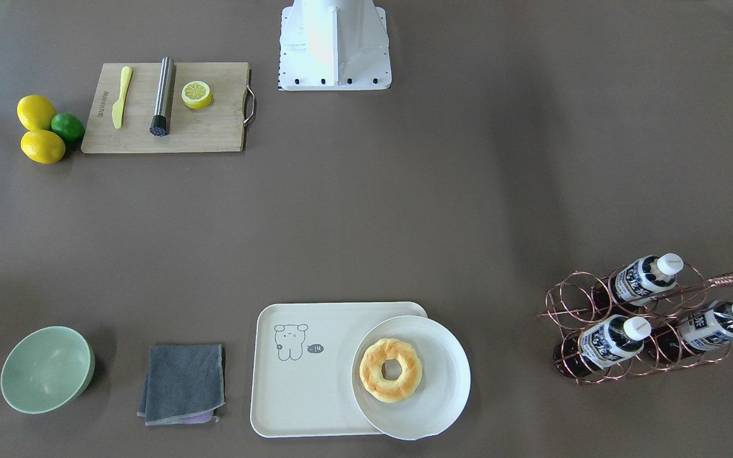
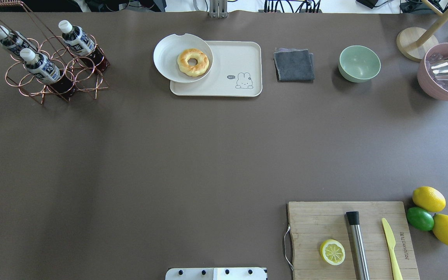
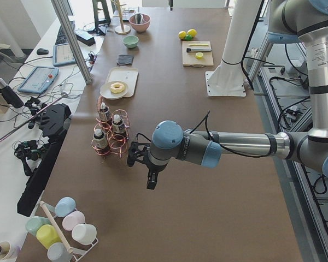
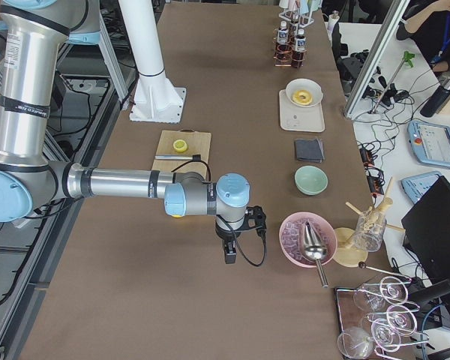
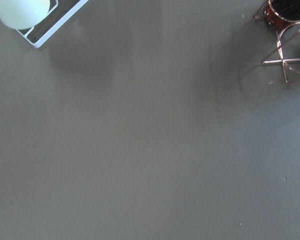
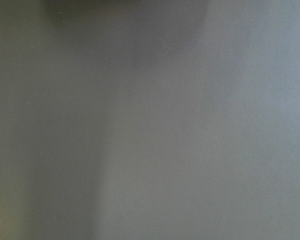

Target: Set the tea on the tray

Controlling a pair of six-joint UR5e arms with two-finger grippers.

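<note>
Three tea bottles (image 1: 646, 277) (image 1: 614, 340) (image 1: 716, 324) with white caps stand upright in a copper wire rack (image 1: 570, 305); in the overhead view they (image 2: 41, 64) are at the far left. The cream tray (image 1: 306, 381) with the drawn bear lies at the middle of the far side (image 2: 239, 58). My left gripper (image 3: 145, 172) hangs over the table beside the rack, apart from it; it is open. My right gripper (image 4: 231, 251) hangs over bare table near a pink bowl; it is open. Neither shows in the overhead or front views.
A round white plate (image 1: 433, 407) with a doughnut (image 1: 390, 369) overlaps one end of the tray. A grey cloth (image 1: 182, 383), a green bowl (image 1: 45, 369), a cutting board (image 1: 214, 127) with knife, metal rod and lemon half, whole citrus (image 1: 42, 130), a pink bowl (image 2: 441, 74).
</note>
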